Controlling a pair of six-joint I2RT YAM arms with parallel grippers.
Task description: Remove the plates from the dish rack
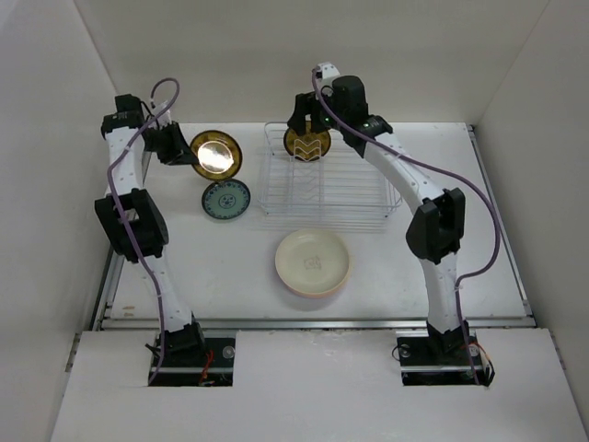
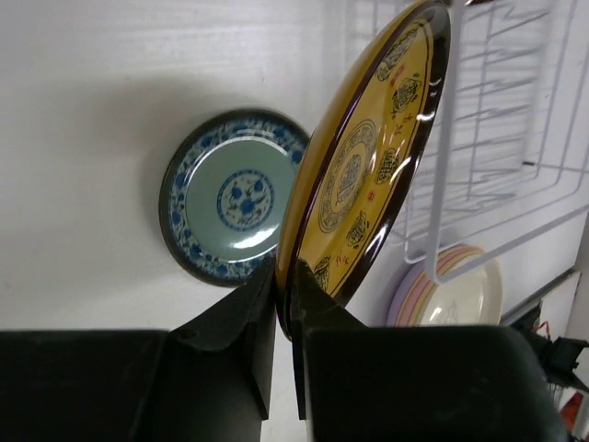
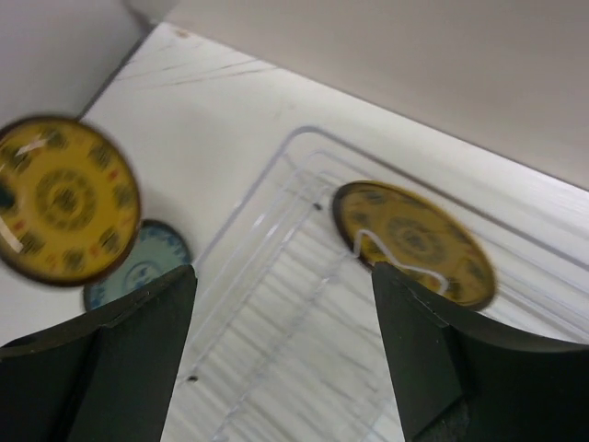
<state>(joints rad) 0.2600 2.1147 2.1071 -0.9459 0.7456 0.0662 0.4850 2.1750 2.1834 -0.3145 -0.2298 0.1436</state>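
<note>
Nearest the arm bases, a cream plate [image 1: 313, 263] tops a stack on the table [image 1: 479, 239], at 6 o'clock from the dish rack [image 1: 324, 189]. At the rack's 9 o'clock, a blue-grey patterned plate [image 1: 226, 200] lies flat. Beyond it, the left gripper [image 1: 187, 147] is clenched on the rim of a brown-and-yellow plate [image 1: 216, 153], held tilted on edge. At the rack's far end, a second brown-and-yellow plate [image 1: 308, 144] stands upright in the slots. The right gripper [image 1: 308, 120] hangs above it, fingers spread, grasping nothing.
</note>
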